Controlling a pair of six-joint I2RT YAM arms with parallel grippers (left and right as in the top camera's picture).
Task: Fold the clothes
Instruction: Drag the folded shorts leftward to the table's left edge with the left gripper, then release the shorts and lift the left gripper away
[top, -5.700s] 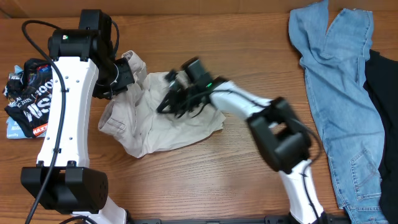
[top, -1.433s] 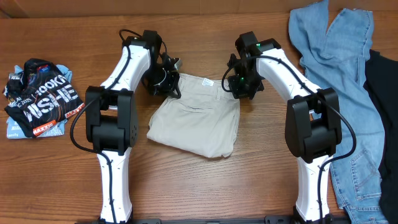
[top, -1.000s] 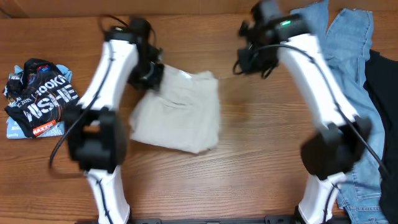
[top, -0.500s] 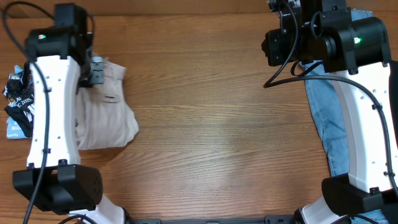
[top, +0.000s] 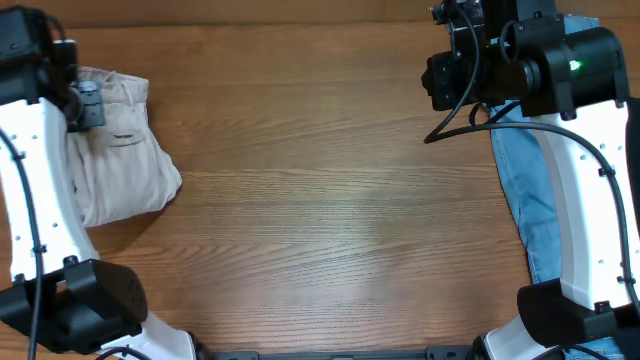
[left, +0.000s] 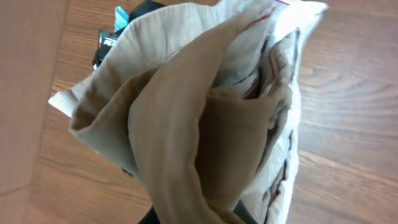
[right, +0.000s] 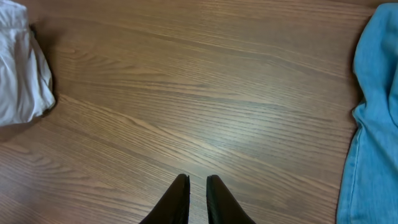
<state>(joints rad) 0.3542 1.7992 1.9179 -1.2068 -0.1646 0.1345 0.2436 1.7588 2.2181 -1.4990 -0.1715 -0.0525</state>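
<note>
I judge the cream trousers folded. They hang as a compact bundle above the left edge of the tabletop, with the waistband gathered in the jaws of the left gripper. The light blue jeans lie spread at the right, not yet folded. The right gripper hangs over bare wood, jaws nearly closed and empty. No container is in view.

cream trousers: folded bundle hanging above the table's left edge, near the far-left corner
left gripper: on the bundle's far end, touching the cloth
blue jeans: along the right edge, partly under the right arm
table: brown wood grain
</note>
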